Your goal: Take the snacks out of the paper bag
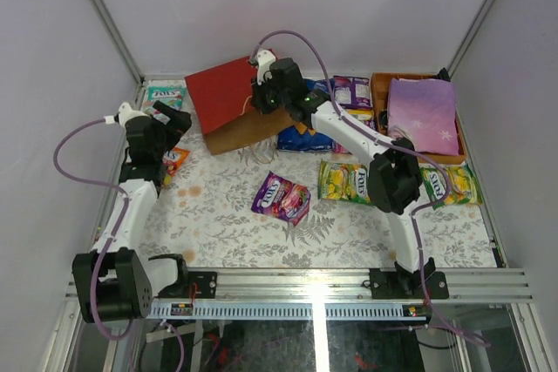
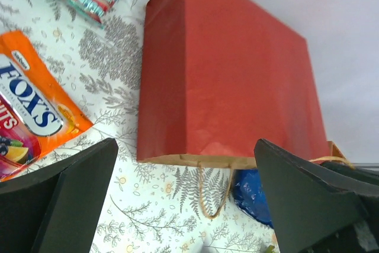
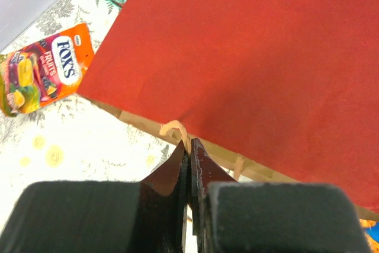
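The paper bag lies on its side near the far wall, the right gripper pinching its cord handle and the left gripper spread wide and empty near an orange packet. A purple packet and a yellow-green packet lie out. The blue Doritos bag sits at the bag's mouth, and the inside is hidden. The table offers room near its centre.

- Paper bag ahead of the left fingers: matt red paper, faintly creased, raw brown kraft at the rim.
- Cord handle right at the right fingertips: thin twisted tan string (fibrous, no shine).
- Orange packet beside the left fingers: glossy plastic film.
- The fingers themselves: matt black plastic.
- Table cover under them: matt, fern-printed.
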